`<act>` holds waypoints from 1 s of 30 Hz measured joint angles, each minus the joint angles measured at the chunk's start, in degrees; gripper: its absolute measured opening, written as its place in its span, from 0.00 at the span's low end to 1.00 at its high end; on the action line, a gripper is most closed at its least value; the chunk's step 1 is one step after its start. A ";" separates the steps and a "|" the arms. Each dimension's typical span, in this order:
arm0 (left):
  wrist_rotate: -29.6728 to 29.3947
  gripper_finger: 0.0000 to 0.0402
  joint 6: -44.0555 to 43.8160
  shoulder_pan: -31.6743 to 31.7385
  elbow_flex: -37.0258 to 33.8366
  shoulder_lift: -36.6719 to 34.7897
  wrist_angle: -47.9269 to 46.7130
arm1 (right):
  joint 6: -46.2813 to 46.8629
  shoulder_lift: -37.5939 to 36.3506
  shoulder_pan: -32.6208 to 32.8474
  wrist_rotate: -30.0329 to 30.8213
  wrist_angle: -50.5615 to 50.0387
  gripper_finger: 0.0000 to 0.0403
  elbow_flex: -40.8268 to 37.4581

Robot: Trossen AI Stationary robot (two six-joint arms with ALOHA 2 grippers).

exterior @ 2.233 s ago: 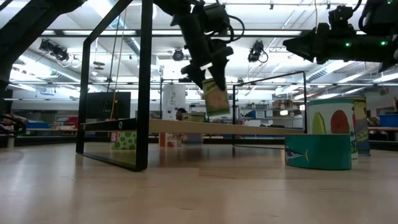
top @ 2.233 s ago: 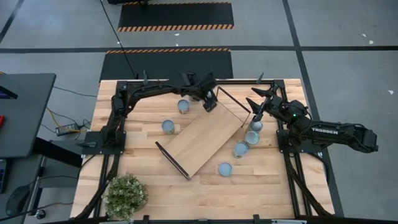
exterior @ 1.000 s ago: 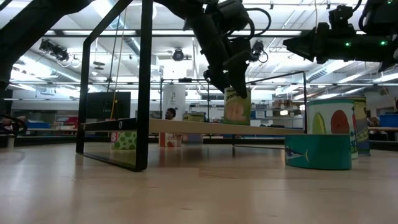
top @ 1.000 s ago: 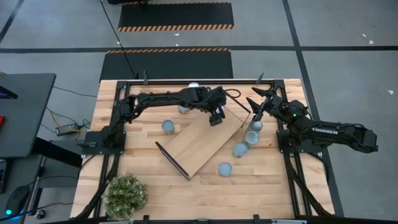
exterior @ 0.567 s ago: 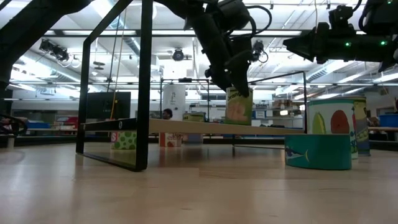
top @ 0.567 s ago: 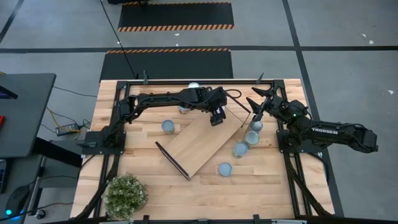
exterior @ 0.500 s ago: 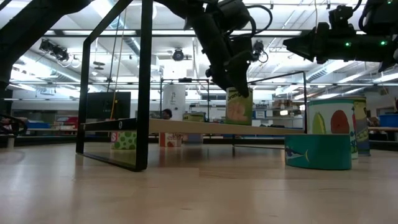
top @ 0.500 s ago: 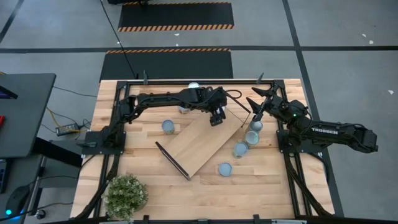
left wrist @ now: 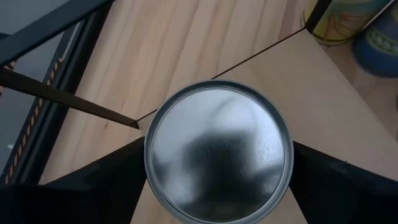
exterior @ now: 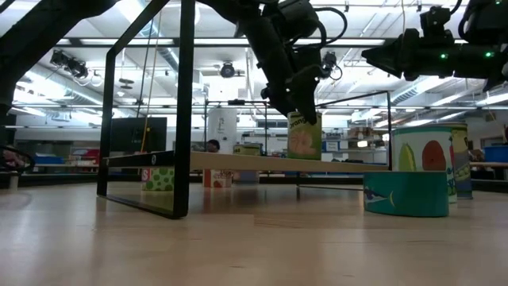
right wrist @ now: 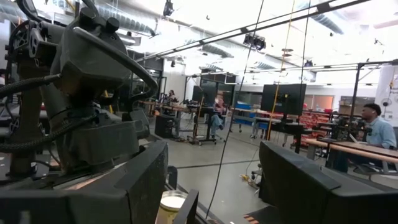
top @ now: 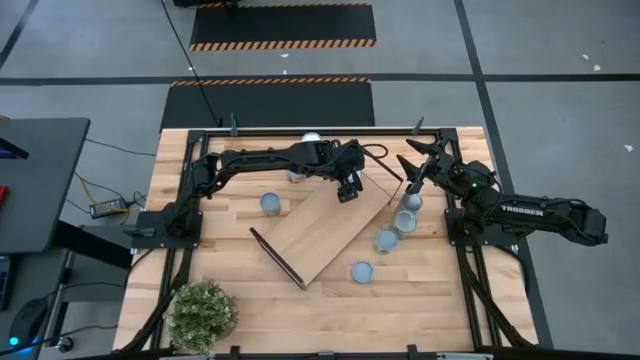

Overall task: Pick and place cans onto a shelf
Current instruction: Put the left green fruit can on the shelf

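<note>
The shelf (top: 322, 230) is a light-wood board with black end frames, lying slantwise mid-table. My left gripper (top: 347, 188) is over its far right end, open around a can (left wrist: 217, 149) with a round silvery top and a pale green label (exterior: 304, 135). My right gripper (top: 412, 162) is open and empty, raised above the table's right side, near the shelf's far frame. Loose cans stand on the table: two left of the shelf (top: 268, 203) (top: 295, 173), one at the far edge (top: 312, 138), and several right of it (top: 404, 222). My left gripper is open around the can's round side just under its top rim (left wrist: 149, 155), one finger (left wrist: 112, 180) on each side of it. The fingers come from above, slanting down. The can stands upright with its bottom (exterior: 304, 156) on the shelf board.
A potted plant (top: 202, 313) stands at the near left corner. The shelf's tall black frames (exterior: 186, 111) rise at both ends of it. In the low view a teal tin (exterior: 405, 195) and taller cans (exterior: 421, 159) stand at the right. Bare table lies near the front edge.
My left gripper has carried the can toward the table's right and down, from lifted and tilted beside the shelf's far frame to upright on the board's far end. In the last half second it has kept still, open around the can.
</note>
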 joint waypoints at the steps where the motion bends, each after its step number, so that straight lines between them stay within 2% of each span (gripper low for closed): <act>1: 0.00 0.88 -0.02 0.00 0.00 0.00 0.01 | 0.00 0.00 0.00 0.01 0.00 0.65 0.00; 21: 0.11 0.88 -5.07 -0.52 0.02 0.00 2.26 | 0.00 0.00 0.00 0.08 0.00 0.65 -0.02; 30: -0.22 0.88 -5.59 -0.68 0.02 0.00 0.51 | 0.00 0.00 0.00 0.08 0.00 0.65 -0.02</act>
